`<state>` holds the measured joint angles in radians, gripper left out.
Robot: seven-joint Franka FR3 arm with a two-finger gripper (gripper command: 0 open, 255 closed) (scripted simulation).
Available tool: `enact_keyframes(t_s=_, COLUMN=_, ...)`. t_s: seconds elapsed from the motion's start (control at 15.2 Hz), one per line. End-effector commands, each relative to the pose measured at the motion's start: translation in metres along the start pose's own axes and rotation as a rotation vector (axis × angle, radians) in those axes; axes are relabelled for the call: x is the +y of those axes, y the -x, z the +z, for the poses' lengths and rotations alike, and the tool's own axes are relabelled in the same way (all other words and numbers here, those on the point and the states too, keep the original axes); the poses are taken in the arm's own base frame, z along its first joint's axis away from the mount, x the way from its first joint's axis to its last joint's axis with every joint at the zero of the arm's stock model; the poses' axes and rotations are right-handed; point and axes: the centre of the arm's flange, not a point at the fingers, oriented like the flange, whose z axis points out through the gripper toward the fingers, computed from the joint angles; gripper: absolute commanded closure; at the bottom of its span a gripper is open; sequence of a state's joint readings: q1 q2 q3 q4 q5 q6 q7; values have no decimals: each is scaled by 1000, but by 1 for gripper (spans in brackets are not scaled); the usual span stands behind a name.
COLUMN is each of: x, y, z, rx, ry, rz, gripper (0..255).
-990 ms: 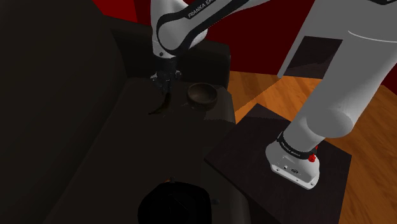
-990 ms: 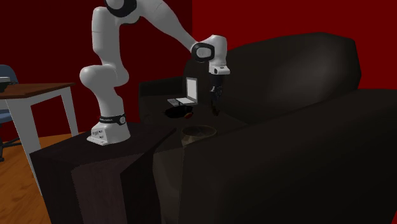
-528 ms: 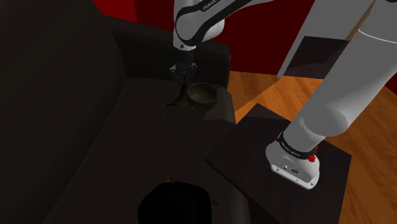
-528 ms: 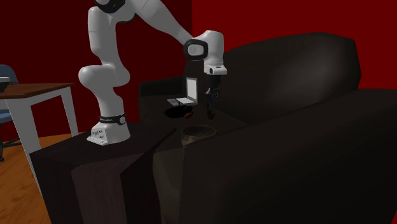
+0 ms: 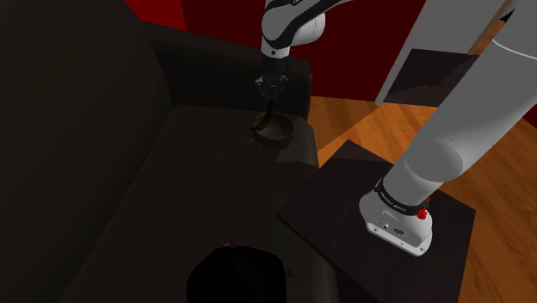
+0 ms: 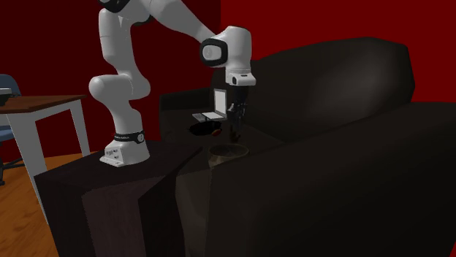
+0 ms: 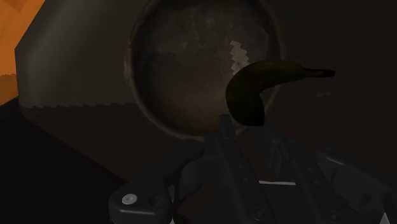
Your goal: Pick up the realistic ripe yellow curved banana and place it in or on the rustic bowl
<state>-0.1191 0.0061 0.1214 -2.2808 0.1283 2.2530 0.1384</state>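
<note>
On your far left in the second exterior view, a white-legged desk with a brown top [image 6: 45, 102] stands on an orange wooden floor [image 6: 11, 219]. Right of it, the white arm [image 6: 120, 87] rises from its dark box stand [image 6: 109, 197] and bends over toward the big dark sofa [image 6: 329, 146]. An open grey laptop-like thing [image 6: 214, 107] shows just left of the jaws in that view.

The jaws point down and are closed on the thick end of the dark yellowish curved banana [image 7: 257, 83]. In the wrist view you see it pinched between the two black fingers [image 7: 224, 137]. Its body curves away across the rim of the round, mottled brown bowl [image 7: 184, 63].

The banana hangs over the bowl's edge on the side away from the floor, with its stalk tip past the rim. You cannot tell whether it touches the bowl. The bowl sits on the sofa, near the edge beside the stand. Further right, the sofa's back rises against a red wall [image 6: 307, 22].
</note>
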Motion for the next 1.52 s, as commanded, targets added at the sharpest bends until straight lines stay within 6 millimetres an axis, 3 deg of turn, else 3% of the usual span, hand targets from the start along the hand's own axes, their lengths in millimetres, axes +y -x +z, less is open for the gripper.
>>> enact_keyframes(t_s=0.0, x=28, y=-4, z=-4, rx=0, ry=0, rz=-1, gripper=255)
enact_keyframes(t_s=0.13, x=59, y=-10, z=-8, rx=0, ry=0, rz=-1, gripper=255)
enact_keyframes(t_s=1.06, x=66, y=-14, z=65, rx=0, ry=0, rz=-1, gripper=255)
enact_keyframes(t_s=1.45, x=66, y=-14, z=68, rx=0, ry=0, rz=-1, gripper=255)
